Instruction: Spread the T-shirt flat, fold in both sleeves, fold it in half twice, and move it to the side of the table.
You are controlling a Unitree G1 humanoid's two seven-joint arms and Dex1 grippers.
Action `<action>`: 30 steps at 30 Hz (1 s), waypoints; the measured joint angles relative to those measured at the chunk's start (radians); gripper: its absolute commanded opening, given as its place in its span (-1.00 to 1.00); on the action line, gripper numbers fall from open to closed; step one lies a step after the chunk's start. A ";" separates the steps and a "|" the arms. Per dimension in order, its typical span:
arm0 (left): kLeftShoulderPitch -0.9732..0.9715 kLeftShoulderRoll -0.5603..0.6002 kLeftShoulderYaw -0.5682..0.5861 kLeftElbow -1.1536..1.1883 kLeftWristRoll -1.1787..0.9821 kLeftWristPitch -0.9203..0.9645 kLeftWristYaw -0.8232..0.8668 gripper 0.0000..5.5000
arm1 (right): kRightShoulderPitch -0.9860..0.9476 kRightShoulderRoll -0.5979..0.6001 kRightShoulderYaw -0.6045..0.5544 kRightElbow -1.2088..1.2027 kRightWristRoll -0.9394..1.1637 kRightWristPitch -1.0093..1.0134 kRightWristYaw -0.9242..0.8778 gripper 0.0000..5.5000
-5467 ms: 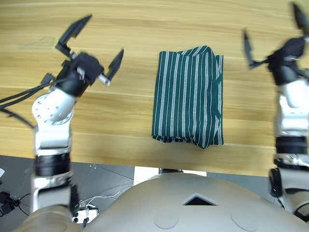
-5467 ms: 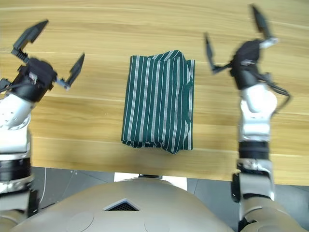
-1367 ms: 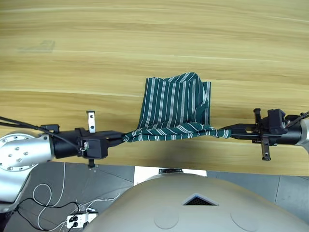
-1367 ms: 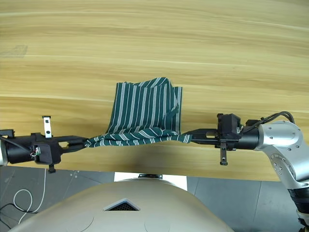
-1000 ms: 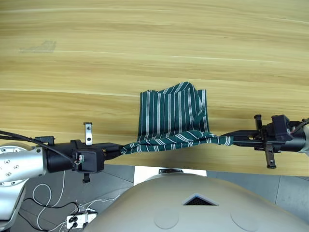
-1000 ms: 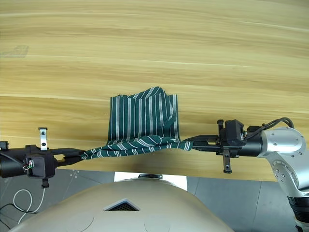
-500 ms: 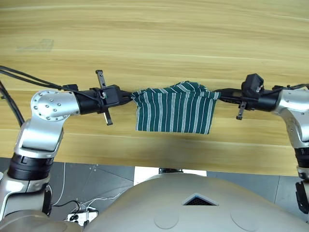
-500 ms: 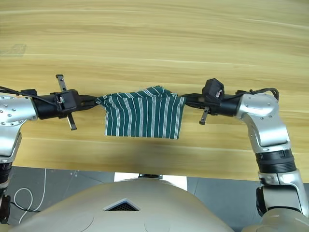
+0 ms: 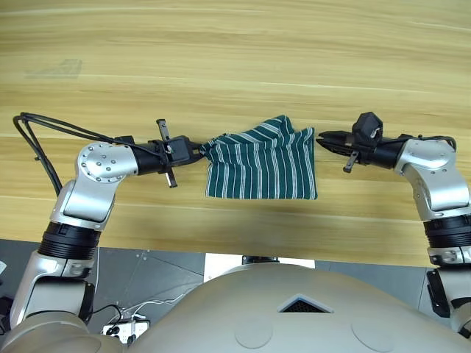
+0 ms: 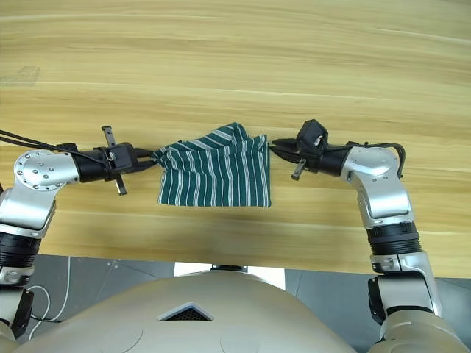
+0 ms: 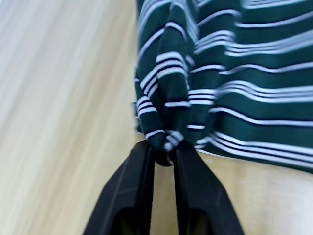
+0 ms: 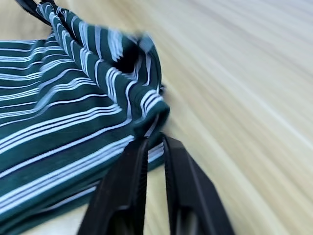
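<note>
1. The T-shirt [image 9: 261, 165], dark green with white stripes and folded into a compact rectangle, rests on the pale wooden counter [image 9: 235, 59]. Its hem nearest me lies flat, and its far edge is bunched into a hump.
2. My left gripper [image 9: 199, 149] pinches the T-shirt's far left corner. Its black fingers [image 11: 142, 166] are pressed together on a tight knot of striped cloth, which is drawn out sideways from the rest of the fold.
3. My right gripper [image 9: 319, 137] meets the T-shirt's far right corner. Its fingers are pressed close together, with a rolled fold of the fabric just beyond their tips.
4. Both grippers point inward at the T-shirt from opposite sides, roughly level with each other along its far edge.
5. The counter's front edge runs near the T-shirt's flat hem.
</note>
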 measured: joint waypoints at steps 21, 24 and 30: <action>-0.073 -0.316 0.455 -0.138 -0.089 -0.001 0.648 0.23 | -0.129 0.328 0.149 -0.046 -0.078 -0.139 -0.091 -0.08; -0.027 -0.362 0.458 -0.215 -0.119 0.024 0.665 0.23 | -0.206 0.369 0.208 0.132 -0.194 -0.194 -0.144 -0.08; 0.032 -0.411 0.396 -0.259 -0.137 0.046 0.659 0.23 | -0.372 0.410 0.334 0.547 -0.464 -0.420 -0.315 -0.08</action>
